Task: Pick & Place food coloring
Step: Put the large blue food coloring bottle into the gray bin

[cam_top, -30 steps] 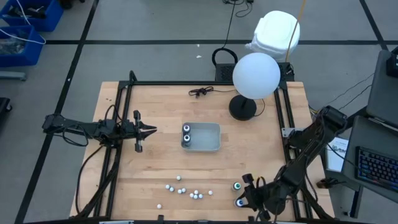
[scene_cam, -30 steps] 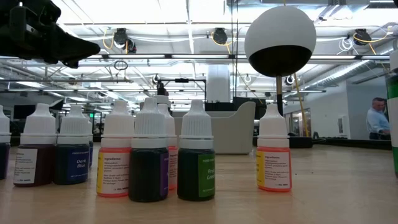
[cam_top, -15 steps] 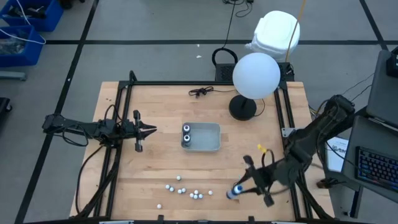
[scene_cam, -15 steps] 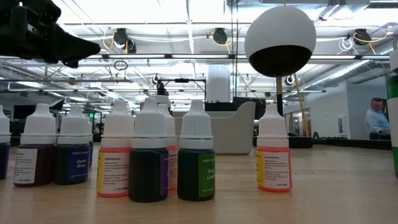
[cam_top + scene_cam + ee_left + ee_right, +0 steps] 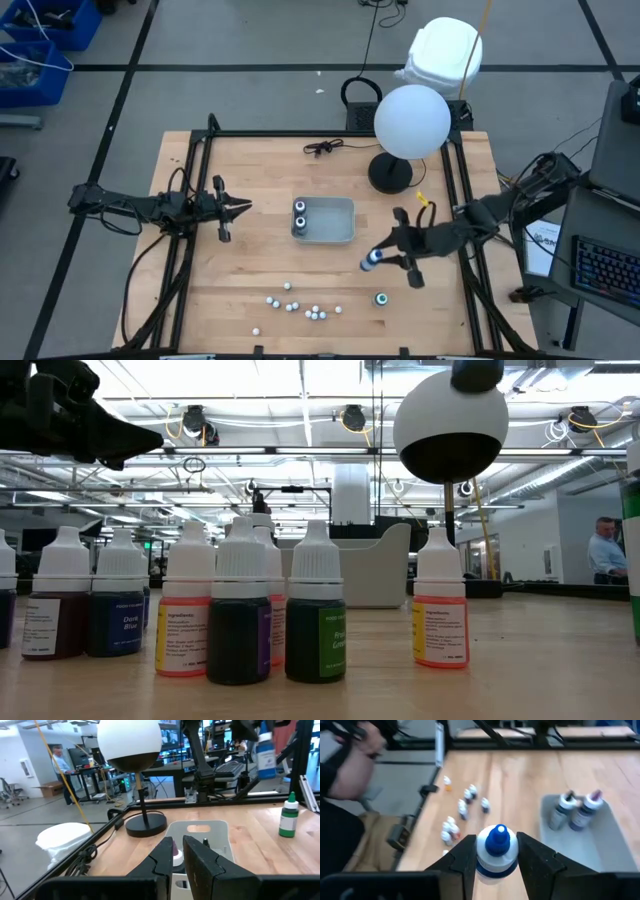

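My right gripper (image 5: pixel 380 262) hangs above the table, right of the grey tray (image 5: pixel 340 232), shut on a food coloring bottle with a blue top (image 5: pixel 497 840). Two dark bottles (image 5: pixel 300 214) stand in the tray's left end. One teal-topped bottle (image 5: pixel 381 298) stands on the wood near the front. Several tiny white-capped bottles (image 5: pixel 300 305) stand in a loose cluster by the near edge, and they fill the low view (image 5: pixel 240 610). My left gripper (image 5: pixel 244 208) waits slightly open and level, left of the tray. My right gripper pinches the bottle's pale body (image 5: pixel 496 864) just below its blue top, one dark finger (image 5: pixel 462 857) on each side. The fingers reach in from the table's right, slanting down. The bottle is lifted clear of the table, top up.
A lamp with a white globe (image 5: pixel 411 120) and black round base (image 5: pixel 390 173) stands at the far right of the table. A black cable (image 5: pixel 322 147) lies at the far edge. Black frame rails (image 5: pixel 190 240) run along both sides. A person (image 5: pixel 606 550) shows in the room behind.
My right gripper has taken one bottle from the near right corner, risen, and carried it toward the far edge and the tray. It has swung round from near the front edge. The teal-topped bottle stayed standing on the wood.
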You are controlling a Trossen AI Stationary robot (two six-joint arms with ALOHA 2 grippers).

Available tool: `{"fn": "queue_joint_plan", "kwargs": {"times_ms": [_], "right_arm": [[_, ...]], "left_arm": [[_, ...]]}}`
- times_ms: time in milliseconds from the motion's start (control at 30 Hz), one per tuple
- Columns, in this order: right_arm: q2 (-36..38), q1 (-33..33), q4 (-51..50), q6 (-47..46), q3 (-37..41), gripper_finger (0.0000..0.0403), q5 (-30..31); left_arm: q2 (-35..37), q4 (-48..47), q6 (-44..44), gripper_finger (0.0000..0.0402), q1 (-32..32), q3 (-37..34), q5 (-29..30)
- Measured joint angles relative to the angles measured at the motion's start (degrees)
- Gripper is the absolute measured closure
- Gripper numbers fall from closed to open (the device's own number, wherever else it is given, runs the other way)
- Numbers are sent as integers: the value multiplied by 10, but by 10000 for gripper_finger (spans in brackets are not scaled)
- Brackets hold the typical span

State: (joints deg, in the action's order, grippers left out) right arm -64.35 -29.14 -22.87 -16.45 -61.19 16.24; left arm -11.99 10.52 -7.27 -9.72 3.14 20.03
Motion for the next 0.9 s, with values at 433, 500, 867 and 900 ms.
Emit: {"fn": "queue_joint_plan", "kwargs": {"times_ms": [433, 500, 867, 900], "right_arm": [[-64, 30, 6, 5, 2, 292, 0], [-74, 33, 9, 8, 2, 291, 0], [-107, 33, 31, 24, 3, 291, -1], [-106, 33, 31, 24, 3, 290, -1]], "left_arm": [[0, -2, 0, 350, 0, 0, 0], [0, -4, 0, 350, 0, 0, 0], [0, -4, 16, 350, 0, 0, 0], [0, -2, 16, 350, 0, 0, 0]]}}
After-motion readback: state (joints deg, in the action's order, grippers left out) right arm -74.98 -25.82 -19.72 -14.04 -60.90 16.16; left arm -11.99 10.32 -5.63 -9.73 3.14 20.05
